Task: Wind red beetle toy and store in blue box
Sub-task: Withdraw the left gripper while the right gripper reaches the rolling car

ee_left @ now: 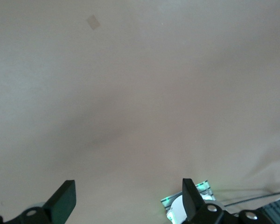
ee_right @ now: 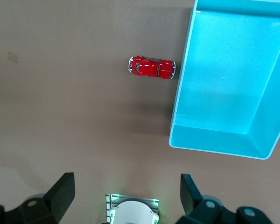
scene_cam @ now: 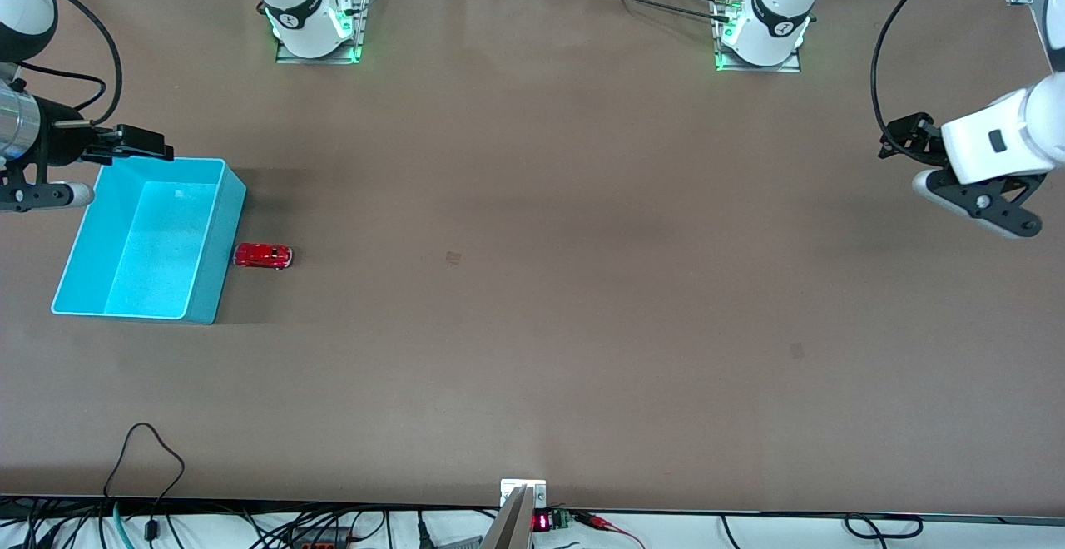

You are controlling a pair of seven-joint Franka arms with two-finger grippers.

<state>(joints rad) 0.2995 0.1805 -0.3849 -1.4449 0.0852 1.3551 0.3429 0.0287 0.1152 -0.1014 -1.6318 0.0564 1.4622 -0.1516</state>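
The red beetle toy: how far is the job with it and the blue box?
Nothing looks done. The red beetle toy sits on the table beside the blue box, which holds nothing. The right gripper hangs open above them; the left gripper waits open. Grasping, winding and storing remain.

Red beetle toy [scene_cam: 263, 255] against blue box [scene_cam: 79, 255]

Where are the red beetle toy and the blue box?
red beetle toy [scene_cam: 263, 255], front view, middle of its roof.
blue box [scene_cam: 230, 200], front view, outer wall beside the toy.
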